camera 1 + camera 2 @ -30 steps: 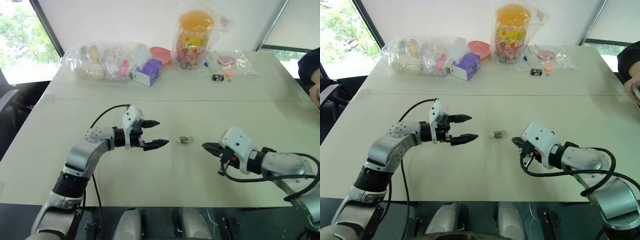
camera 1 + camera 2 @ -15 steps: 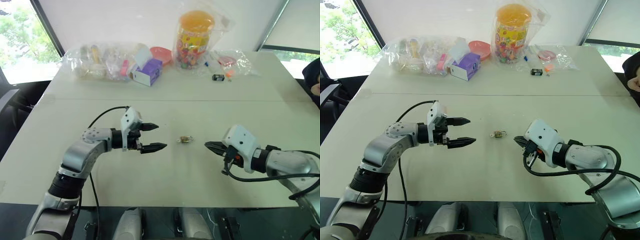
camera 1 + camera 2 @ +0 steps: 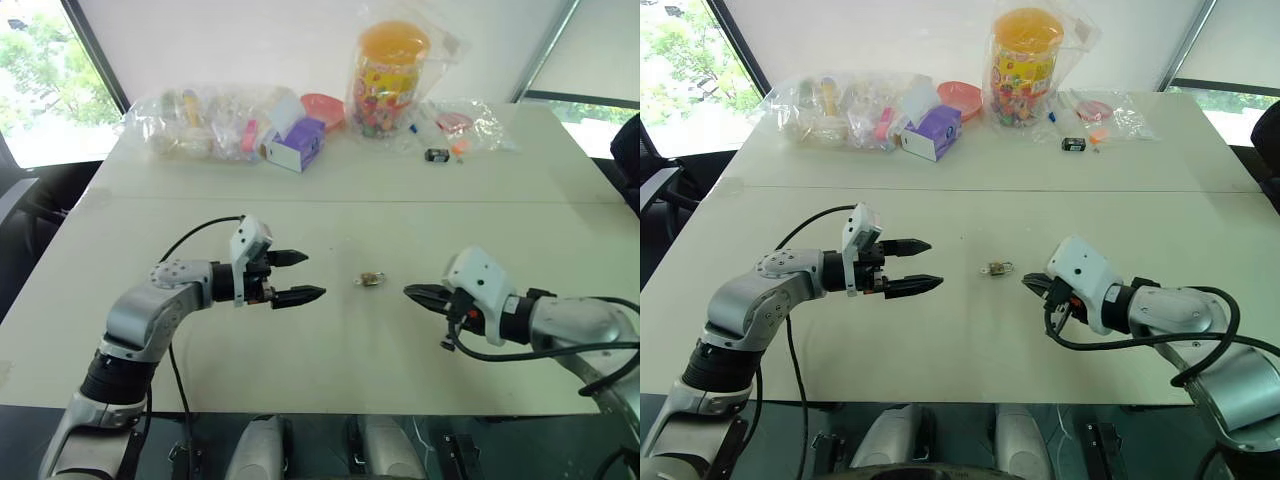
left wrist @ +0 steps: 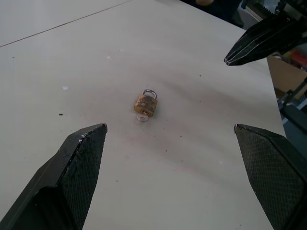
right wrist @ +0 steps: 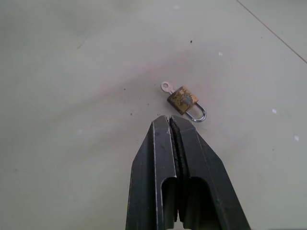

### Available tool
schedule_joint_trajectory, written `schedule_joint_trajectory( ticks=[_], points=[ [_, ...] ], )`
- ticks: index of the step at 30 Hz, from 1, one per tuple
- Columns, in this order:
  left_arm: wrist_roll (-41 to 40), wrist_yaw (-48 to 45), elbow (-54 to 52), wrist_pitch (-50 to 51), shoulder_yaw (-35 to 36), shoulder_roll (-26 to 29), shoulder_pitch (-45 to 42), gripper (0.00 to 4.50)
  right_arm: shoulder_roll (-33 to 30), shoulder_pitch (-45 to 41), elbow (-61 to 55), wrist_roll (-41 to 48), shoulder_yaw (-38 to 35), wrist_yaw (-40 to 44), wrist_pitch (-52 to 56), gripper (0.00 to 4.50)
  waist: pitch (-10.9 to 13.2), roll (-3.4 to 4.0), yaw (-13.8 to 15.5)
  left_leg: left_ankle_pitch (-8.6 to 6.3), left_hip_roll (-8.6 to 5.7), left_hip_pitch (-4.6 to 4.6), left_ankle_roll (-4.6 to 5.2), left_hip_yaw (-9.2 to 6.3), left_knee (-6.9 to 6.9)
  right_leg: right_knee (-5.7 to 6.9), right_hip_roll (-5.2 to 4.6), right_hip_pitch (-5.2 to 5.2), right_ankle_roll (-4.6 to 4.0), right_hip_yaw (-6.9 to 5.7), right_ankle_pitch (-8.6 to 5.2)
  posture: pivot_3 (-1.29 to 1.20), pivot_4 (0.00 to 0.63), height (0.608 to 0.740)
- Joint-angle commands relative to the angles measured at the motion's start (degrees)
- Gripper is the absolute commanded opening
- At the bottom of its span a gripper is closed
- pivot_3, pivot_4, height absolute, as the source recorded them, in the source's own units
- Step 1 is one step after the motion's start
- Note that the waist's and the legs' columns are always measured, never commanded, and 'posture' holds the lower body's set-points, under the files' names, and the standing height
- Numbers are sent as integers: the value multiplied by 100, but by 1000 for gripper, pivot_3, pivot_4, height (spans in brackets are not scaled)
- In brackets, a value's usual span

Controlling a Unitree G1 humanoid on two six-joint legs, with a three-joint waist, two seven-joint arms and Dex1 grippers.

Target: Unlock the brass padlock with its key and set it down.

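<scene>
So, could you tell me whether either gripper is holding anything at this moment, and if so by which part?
Nothing is held. The left gripper is open and the right gripper is shut on nothing; the brass padlock lies on the table between them, key in it.

The brass padlock is dull, scuffed yellow metal with a glossy silvery shackle, lying on a smooth matt off-white table, while the left claw fingers are black, finely textured plastic.

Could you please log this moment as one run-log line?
padlock: on table, key inserted | left gripper: open, apart | right gripper: shut, empty
</scene>
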Motion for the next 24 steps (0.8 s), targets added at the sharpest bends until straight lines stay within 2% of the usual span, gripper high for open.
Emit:
schedule_joint_trajectory(
  ticks=[1, 4, 5, 9, 11, 18, 24],
  points=[
    [-152, -5, -262, 57, 158, 94, -87, 4421, 18, -229, 95, 52, 88, 17, -156, 0, 0, 0, -3, 0, 0, 0, 0, 0, 0, 0, 0, 0, 0, 0, 0, 0, 150, 735],
    [-155, -49, -280, 47, 177, 198, -59, 4500, 61, -420, 297, -20, 350, 61, -292, 868, 0, 0, -5, 0, 1, 0, 0, 0, 0, 0, 0, 0, 0, 0, 0, 0, 150, 735],
    [-161, -64, -281, 38, 184, 235, -53, 4500, 79, -492, 377, -78, 456, 59, -358, 1299, 0, 0, -8, 0, 1, 1, 0, 0, -1, 0, 0, -1, 0, 0, 0, 0, 150, 735],
    [-133, 26, -249, 2, 153, 232, -84, 4500, 109, -976, 1260, -462, 1189, 460, -1027, 3531, 0, 0, -12, 0, 1, 1, 0, 1, 1, 0, 0, 0, 0, 1, 0, 0, 150, 735],
    [-116, 63, -314, -29, 146, 240, -5, 4500, 165, -1152, 1664, -653, 1490, 627, -1331, 4457, 0, 0, -12, 0, 0, 1, 0, 1, 1, 0, 1, 0, 0, 0, 0, 0, 150, 735],
    [-177, 160, -497, 60, 139, 255, 27, 4500, 473, -1923, 3456, -1129, 2128, 1383, -2305, 4457, 0, 0, -5, 0, 0, 0, 0, 2, 1, 0, -2, -2, 0, 0, 0, 0, 150, 735],
    [-141, 250, -577, 2, 136, 247, 103, 4500, 830, -2268, 4464, -1421, 2257, 1612, -2782, 4457, 0, 1, -12, 1, 2, 0, -1, 2, 0, 0, -2, -3, 0, 0, 0, 0, 150, 735]
  ],
)
